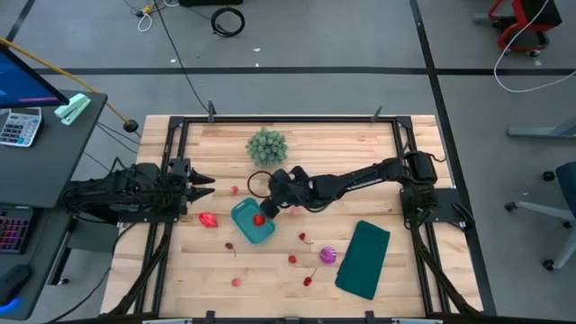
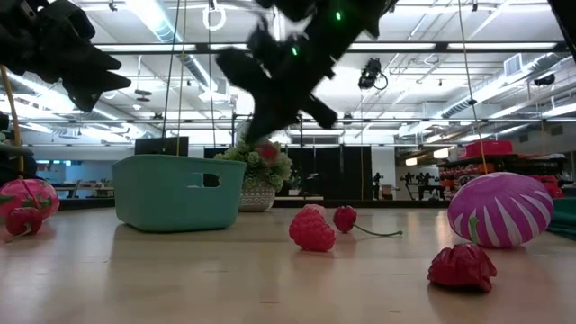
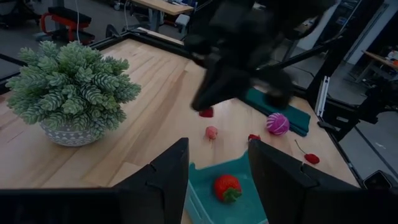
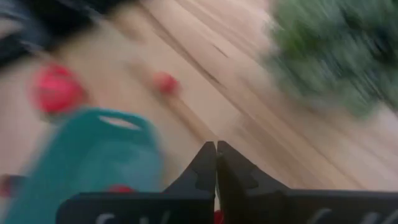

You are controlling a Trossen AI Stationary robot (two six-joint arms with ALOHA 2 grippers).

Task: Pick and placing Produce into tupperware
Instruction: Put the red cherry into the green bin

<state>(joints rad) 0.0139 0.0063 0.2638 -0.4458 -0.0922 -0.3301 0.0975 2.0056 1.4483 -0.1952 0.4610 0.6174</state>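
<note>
The teal tupperware [image 1: 245, 216] stands near the table's middle with one red strawberry [image 3: 227, 186] lying in it. My right gripper [image 4: 216, 152] hovers just above the tub's far right rim, tilted downward, fingers shut on a small red piece. My left gripper [image 3: 217, 168] waits open at the table's left side, pointing toward the tub. Loose produce rests on the wood: a large pink-red piece [image 1: 209, 220] left of the tub, a small red one [image 1: 235, 190] beyond it, a purple striped piece [image 1: 328, 255] and several small red pieces [image 1: 292, 259] toward the near edge.
A spiky green plant in a pot [image 1: 266, 146] stands at the far middle, close behind my right gripper. A flat dark-green slab [image 1: 364, 259] lies at the near right. Bare wood shows between the tub and the near edge among the scattered pieces.
</note>
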